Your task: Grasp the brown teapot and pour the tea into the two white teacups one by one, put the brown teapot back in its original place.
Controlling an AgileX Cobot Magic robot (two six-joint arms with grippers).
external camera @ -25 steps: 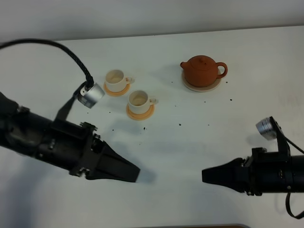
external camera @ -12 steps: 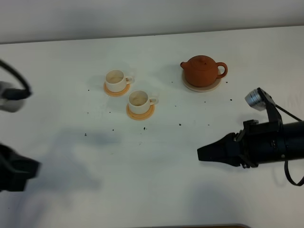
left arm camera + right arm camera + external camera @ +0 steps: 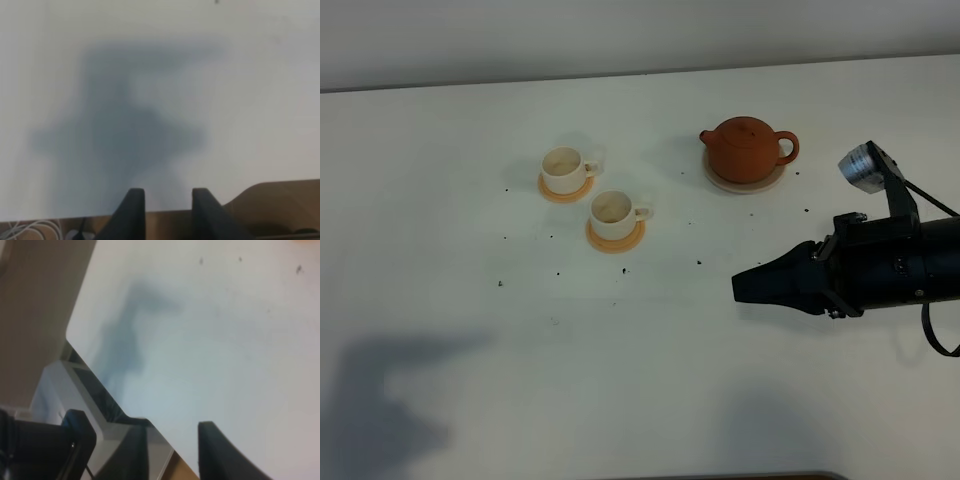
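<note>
The brown teapot (image 3: 749, 148) stands upright with its lid on, on the pale saucer (image 3: 745, 184) at the back right of the white table. The two white teacups (image 3: 563, 168) (image 3: 612, 209) sit left of it, each on an orange coaster; no tea is visible. My right gripper (image 3: 744, 286) hovers in front of the teapot and well short of it, pointing left. In the right wrist view its fingers (image 3: 172, 425) stand slightly apart with nothing between them. My left gripper (image 3: 168, 192) shows only in the left wrist view, above the table's near edge, with a narrow empty gap.
Small dark specks (image 3: 699, 262) are scattered over the tabletop between the cups and the right arm. A large shadow (image 3: 385, 400) lies at the front left. The table's corner (image 3: 70, 332) and its front edge (image 3: 150, 212) show in the wrist views, with cables (image 3: 30, 229) below.
The left arm has pulled back out of the exterior view, leaving only its shadow. The right arm has moved up the view, closer to the teapot, its jaws unchanged.
</note>
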